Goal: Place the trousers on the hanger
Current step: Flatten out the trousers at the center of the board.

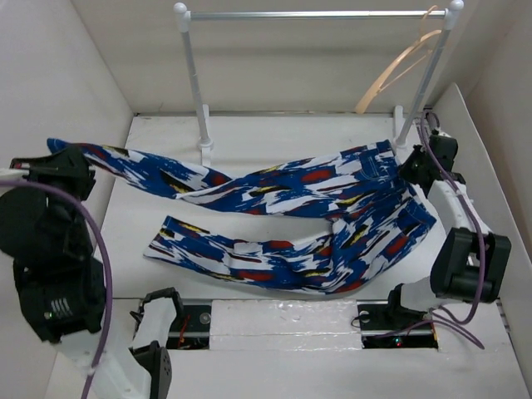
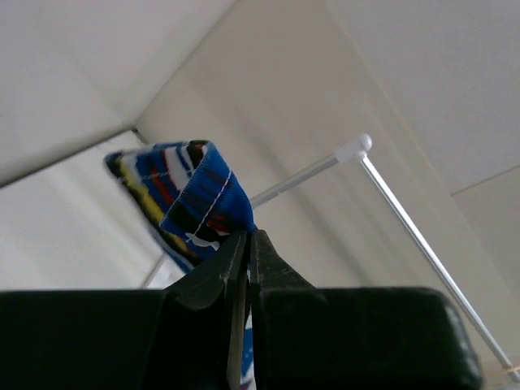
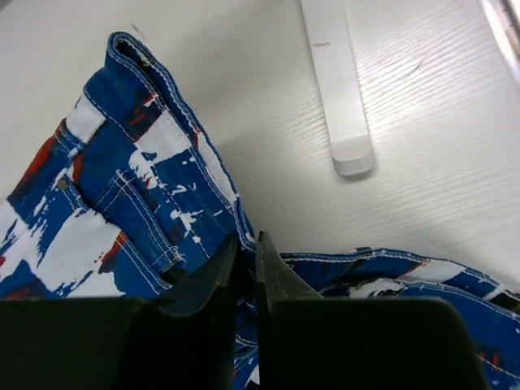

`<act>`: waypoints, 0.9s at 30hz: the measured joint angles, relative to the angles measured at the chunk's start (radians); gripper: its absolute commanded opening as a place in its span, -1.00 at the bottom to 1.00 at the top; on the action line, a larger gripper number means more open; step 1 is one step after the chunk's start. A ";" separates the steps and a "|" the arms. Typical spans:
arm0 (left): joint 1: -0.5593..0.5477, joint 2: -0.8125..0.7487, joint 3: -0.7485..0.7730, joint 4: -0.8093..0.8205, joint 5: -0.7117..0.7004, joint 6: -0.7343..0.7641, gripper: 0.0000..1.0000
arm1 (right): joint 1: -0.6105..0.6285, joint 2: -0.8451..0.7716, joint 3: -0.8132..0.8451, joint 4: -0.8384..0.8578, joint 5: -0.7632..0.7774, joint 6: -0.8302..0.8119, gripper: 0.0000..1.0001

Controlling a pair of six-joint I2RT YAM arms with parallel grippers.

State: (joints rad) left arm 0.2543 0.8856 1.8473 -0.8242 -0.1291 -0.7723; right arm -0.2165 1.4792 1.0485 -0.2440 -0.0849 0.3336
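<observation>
The trousers (image 1: 299, 216), blue and white with red, black and yellow dashes, lie spread across the white table. One leg is lifted toward the far left, and my left gripper (image 1: 65, 158) is shut on its cuff. In the left wrist view the folded cuff (image 2: 191, 191) sticks up from the closed left gripper (image 2: 248, 237). My right gripper (image 1: 413, 170) is shut on the waistband at the right. In the right wrist view its jaws (image 3: 248, 241) pinch the stitched waistband edge (image 3: 162, 154). The pale wooden hanger (image 1: 399, 71) hangs on the rail at the back right, apart from both grippers.
A metal rail rack (image 1: 316, 14) on white posts stands at the back, its left post (image 1: 195, 83) behind the lifted leg. One white rack foot (image 3: 337, 81) lies just beyond the waistband. White walls enclose the table on the left, right and back.
</observation>
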 measured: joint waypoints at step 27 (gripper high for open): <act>-0.001 1.098 -0.161 0.197 0.181 0.237 0.63 | -0.021 0.267 0.303 -0.148 0.126 -0.174 0.04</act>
State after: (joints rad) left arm 0.2535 1.9839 1.6867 -0.6270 0.0517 -0.5354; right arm -0.2375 1.7458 1.3518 -0.3920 0.0410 0.1596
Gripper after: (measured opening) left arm 0.844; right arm 0.464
